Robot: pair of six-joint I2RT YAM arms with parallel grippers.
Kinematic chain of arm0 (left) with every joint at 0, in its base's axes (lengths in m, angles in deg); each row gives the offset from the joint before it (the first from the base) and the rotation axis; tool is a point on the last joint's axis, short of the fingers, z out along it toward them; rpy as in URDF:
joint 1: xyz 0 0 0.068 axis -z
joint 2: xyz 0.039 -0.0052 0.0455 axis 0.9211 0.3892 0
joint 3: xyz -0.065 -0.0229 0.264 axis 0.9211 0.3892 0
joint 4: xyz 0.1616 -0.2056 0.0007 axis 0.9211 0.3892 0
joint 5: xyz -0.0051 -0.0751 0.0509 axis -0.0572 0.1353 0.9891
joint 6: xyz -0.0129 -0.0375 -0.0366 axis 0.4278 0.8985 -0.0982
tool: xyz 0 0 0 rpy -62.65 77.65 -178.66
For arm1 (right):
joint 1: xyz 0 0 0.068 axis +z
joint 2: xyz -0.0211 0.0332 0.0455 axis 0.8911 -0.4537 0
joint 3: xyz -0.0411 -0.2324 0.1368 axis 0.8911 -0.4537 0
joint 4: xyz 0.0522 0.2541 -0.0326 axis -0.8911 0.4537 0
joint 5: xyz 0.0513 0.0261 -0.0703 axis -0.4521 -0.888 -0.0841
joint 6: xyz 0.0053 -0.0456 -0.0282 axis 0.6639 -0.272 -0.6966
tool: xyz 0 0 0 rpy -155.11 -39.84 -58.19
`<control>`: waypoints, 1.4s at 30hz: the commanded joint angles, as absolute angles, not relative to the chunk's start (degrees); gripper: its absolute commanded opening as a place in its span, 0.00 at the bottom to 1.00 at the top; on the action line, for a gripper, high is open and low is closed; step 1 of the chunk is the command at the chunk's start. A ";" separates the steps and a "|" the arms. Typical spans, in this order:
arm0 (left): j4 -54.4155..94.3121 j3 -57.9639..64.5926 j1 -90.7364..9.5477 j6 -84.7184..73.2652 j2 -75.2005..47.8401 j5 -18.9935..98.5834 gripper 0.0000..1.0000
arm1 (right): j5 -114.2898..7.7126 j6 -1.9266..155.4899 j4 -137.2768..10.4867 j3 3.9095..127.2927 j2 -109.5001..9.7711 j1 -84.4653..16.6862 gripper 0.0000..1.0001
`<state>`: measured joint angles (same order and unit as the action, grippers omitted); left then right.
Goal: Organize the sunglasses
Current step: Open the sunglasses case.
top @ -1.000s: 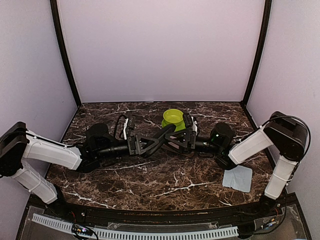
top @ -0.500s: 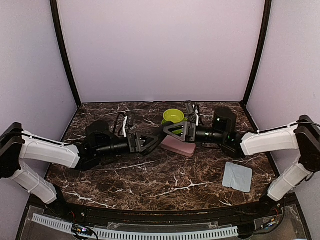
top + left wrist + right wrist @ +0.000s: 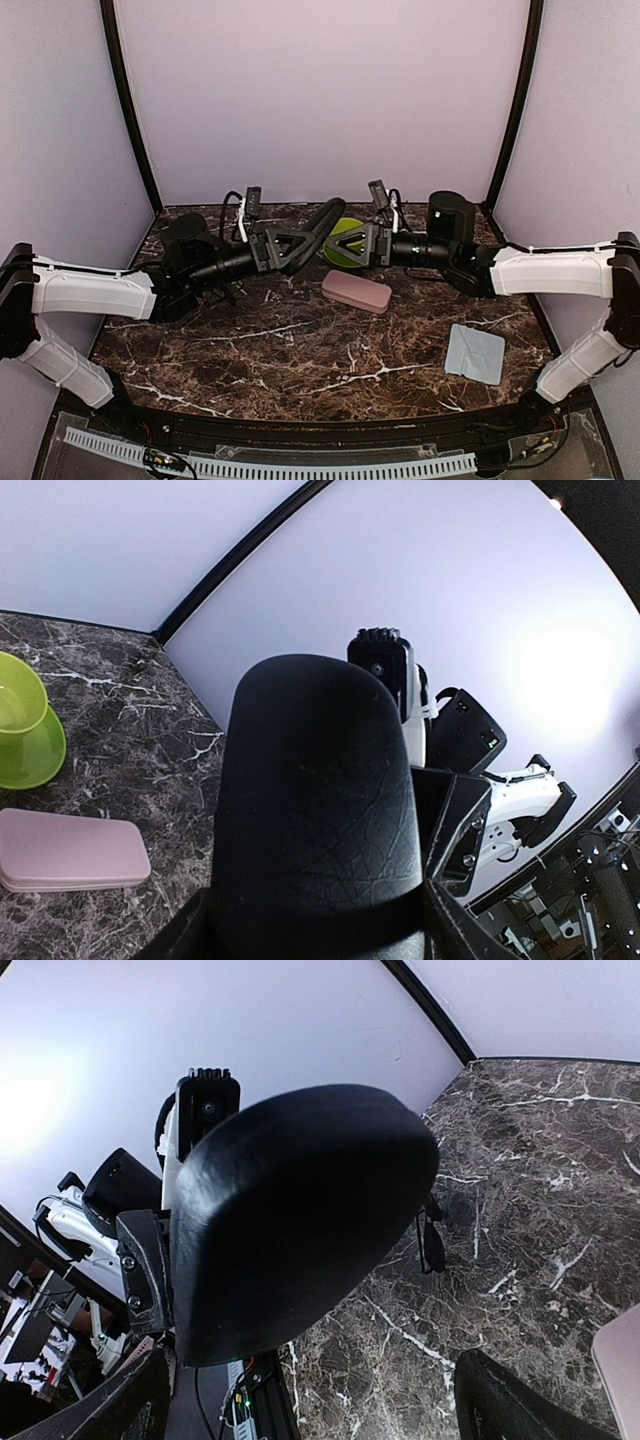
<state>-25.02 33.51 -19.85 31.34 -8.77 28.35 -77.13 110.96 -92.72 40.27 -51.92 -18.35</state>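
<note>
My left gripper (image 3: 298,244) is shut on the black oblong case (image 3: 322,222) and holds it tilted above the table. In the left wrist view the case (image 3: 315,800) fills the space between the fingers. My right gripper (image 3: 352,245) faces it from the right with its jaws spread wider than the case (image 3: 300,1220); table shows between the case and one finger. The black-framed sunglasses (image 3: 432,1245) lie on the table, seen only in the right wrist view. The red-framed pair is out of view.
A pink case (image 3: 356,291) lies flat on the marble table (image 3: 300,350) just in front of the grippers; it also shows in the left wrist view (image 3: 70,850). A green bowl (image 3: 343,243) stands behind them. A grey cloth (image 3: 475,353) lies front right.
Both grippers have risen and moved toward the back wall with the black case between them. The pink case, hidden under them a second ago, now lies uncovered.
</note>
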 commanded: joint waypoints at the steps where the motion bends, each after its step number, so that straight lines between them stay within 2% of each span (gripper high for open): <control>1: -29.80 31.33 -19.98 33.00 -7.92 26.09 0.00 | -80.44 112.20 -97.97 42.68 -53.12 -18.57 0.99; 13: -33.48 32.45 -19.96 37.36 -6.40 23.77 0.00 | -84.58 114.09 -105.50 42.23 -56.12 -19.01 0.85; 18: -34.48 33.10 -19.98 38.28 -6.32 23.41 0.00 | -86.26 115.63 -108.75 41.62 -56.82 -19.64 0.70; 22: -34.69 33.20 -19.98 38.69 -5.88 22.92 0.00 | -87.27 116.28 -109.61 41.94 -57.29 -19.69 0.65; 24: -34.95 33.25 -19.96 38.90 -5.70 22.67 0.00 | -87.23 116.15 -109.53 42.00 -57.29 -19.69 0.66; 28: -35.35 33.22 -19.98 39.31 -5.43 22.26 0.00 | -86.79 115.64 -108.88 42.01 -57.12 -19.69 0.75; 30: -35.67 33.21 -19.94 39.52 -5.25 21.98 0.00 | -86.74 115.43 -108.82 42.13 -57.11 -19.70 0.76; 42: -37.04 33.38 -19.96 40.78 -4.17 20.75 0.00 | -87.21 115.25 -109.15 42.56 -57.62 -20.12 0.74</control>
